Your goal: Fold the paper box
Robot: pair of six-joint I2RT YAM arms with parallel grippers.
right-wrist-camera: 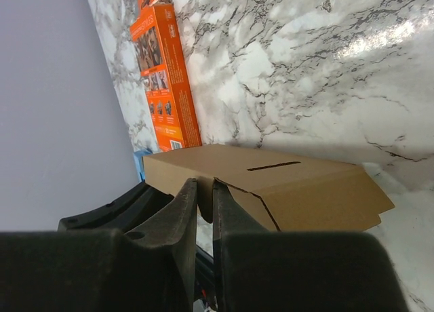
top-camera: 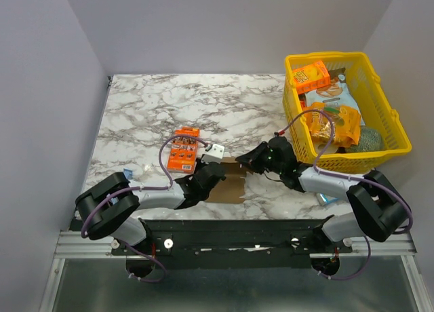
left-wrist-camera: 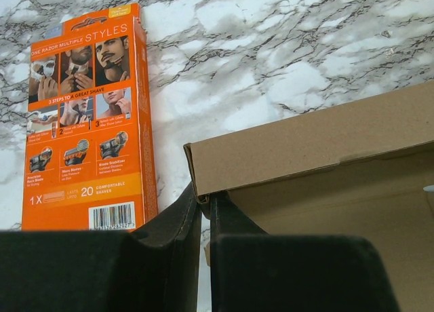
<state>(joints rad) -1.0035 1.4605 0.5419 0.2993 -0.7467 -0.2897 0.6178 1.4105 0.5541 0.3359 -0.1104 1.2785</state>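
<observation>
From above, we see the box [top-camera: 234, 186] lying on the table [top-camera: 149, 102] near its front edge, between the two arms. The left gripper [top-camera: 213, 173] meets its left end and the right gripper [top-camera: 249, 160] its upper right corner. An orange box [top-camera: 184, 149] lies just up and left of it, and a yellow basket [top-camera: 352, 164] of snacks sits at the far right.

In the left wrist view, the left gripper [left-wrist-camera: 205, 210] has its fingers [left-wrist-camera: 176, 224] drawn narrow, with the corner of the box [left-wrist-camera: 319, 142] going in between them, so we take it as pinching the cardboard wall. The box's inside faces the camera, with its top flap tilted. The orange box [left-wrist-camera: 81, 122] lies flat on the table [left-wrist-camera: 271, 47], just left of it.

In the right wrist view, the right gripper [right-wrist-camera: 206, 197] also stands narrow, with a cardboard edge of the box [right-wrist-camera: 291, 186] caught in the slim gap. The top panel has a thin slot. The orange box [right-wrist-camera: 166, 74] lies beyond on the table [right-wrist-camera: 305, 68].
</observation>
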